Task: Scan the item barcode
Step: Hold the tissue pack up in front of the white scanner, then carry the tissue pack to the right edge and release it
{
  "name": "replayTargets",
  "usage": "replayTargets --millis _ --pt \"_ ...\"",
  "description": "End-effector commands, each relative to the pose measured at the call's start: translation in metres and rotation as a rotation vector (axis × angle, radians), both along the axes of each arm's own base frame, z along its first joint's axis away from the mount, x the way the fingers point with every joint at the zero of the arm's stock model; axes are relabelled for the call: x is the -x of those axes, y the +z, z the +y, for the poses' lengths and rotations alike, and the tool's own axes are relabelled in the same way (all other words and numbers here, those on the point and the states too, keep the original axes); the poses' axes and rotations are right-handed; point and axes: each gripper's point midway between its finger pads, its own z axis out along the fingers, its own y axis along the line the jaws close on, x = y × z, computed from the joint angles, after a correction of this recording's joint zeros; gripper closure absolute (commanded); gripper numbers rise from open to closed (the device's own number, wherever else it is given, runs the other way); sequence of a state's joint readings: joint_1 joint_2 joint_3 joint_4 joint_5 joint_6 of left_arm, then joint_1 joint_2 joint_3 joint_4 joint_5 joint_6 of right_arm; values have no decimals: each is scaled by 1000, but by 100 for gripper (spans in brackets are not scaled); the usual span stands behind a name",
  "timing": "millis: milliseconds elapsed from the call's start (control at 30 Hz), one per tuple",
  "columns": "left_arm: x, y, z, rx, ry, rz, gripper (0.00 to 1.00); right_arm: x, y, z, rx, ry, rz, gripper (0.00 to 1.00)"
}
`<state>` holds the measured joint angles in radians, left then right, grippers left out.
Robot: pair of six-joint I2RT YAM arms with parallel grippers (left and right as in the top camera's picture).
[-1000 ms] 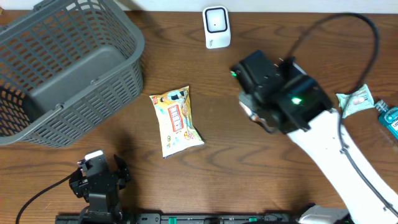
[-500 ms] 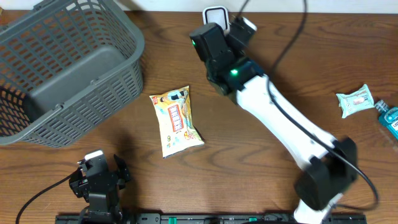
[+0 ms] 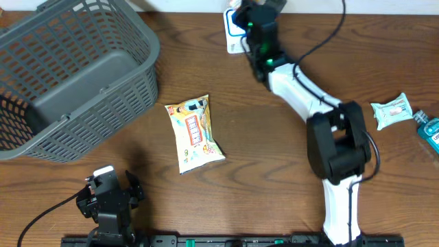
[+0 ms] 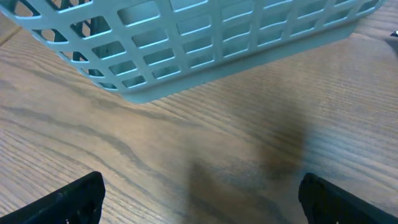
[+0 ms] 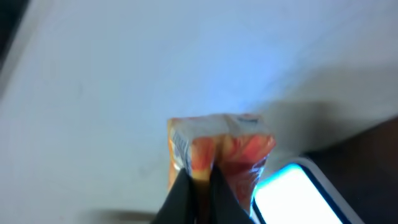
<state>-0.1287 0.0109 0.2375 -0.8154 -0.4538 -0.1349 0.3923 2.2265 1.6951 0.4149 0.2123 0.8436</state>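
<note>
Presently, right tool (image 5: 200, 186) tight on an orange packet (image 5: 221, 146) at the scanner (image 3: 235, 42); left tool (image 4: 205, 199) wide apart.

Small orange packet (image 5: 221, 146) — held end-on — just beside the white scanner (image 3: 235, 45).

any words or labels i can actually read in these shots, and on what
No text is legible anywhere.
yellow snack packet: printing too small to read.
green packet and blue item: printing too small.
orange packet, right wrist view: blurred.
white scanner: no readable marking.
</note>
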Motion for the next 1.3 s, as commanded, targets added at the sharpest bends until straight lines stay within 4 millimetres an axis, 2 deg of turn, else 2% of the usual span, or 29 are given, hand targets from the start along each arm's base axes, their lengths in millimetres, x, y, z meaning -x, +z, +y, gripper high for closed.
replayTargets --millis 0,67,133,267,500,633,733,800,867,967,1067,1167,1267 --pt "7 -14 1 -2 4 53 0 -13 -48 5 -185 106 71 99" --pt "7 -14 1 -2 4 53 0 -17 -71 4 -260 105 112 99" --pt "7 -14 1 -2 4 53 0 -17 -89 10 -285 140 138 99" --pt "7 -14 1 -2 4 52 0 -13 -102 27 -294 217 141 99" --pt "7 -14 1 -2 4 53 0 -8 -91 40 -303 291 112 99" --pt "7 -14 1 -2 4 53 0 2 -64 56 -159 453 -39 99" --pt "7 -14 1 -2 4 53 0 9 -50 61 -72 511 -69 99" --pt "7 -14 1 -2 4 52 0 11 -46 58 -21 501 -31 99" --pt "7 -14 1 -2 4 53 0 12 -44 49 52 459 22 99" --pt "7 -14 1 -2 4 53 0 18 -41 18 217 313 144 99" --pt "7 -14 1 -2 4 53 0 35 -17 -14 371 197 214 99" --pt "7 -14 1 -2 4 52 0 62 8 -54 538 83 298 99" --pt "7 -14 1 -2 4 52 0 96 20 -111 770 -88 434 99"
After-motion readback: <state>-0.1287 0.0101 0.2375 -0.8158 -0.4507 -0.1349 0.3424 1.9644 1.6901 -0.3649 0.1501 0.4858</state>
